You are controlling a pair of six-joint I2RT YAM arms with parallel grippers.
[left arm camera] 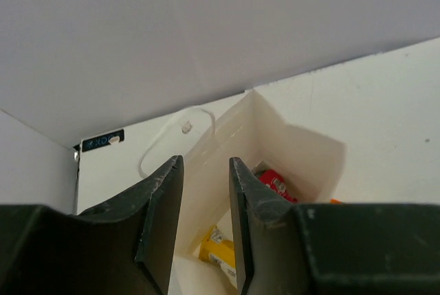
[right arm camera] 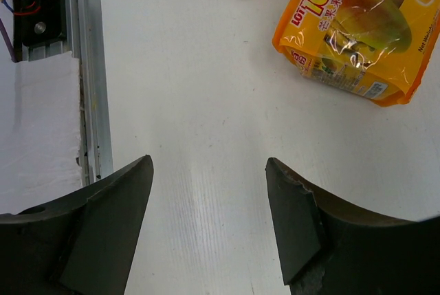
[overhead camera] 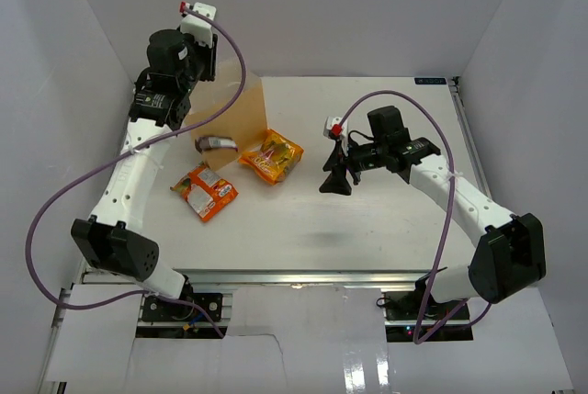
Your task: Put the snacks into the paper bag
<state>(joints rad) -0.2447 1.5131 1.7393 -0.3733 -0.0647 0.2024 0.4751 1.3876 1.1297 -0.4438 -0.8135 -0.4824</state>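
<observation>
Over paper bag [left arm camera: 302, 152], left end effector [left arm camera: 205, 166] parted

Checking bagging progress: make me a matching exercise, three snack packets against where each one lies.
1. red foil packet
2. silver-grey foil packet
3. flat orange foil packet

A. on the white table, nearest its robot-side edge
B. inside the tan kraft paper bag
C. in mid-air, just in front of the bag

Pairs: 1-B, 2-C, 3-A
</observation>
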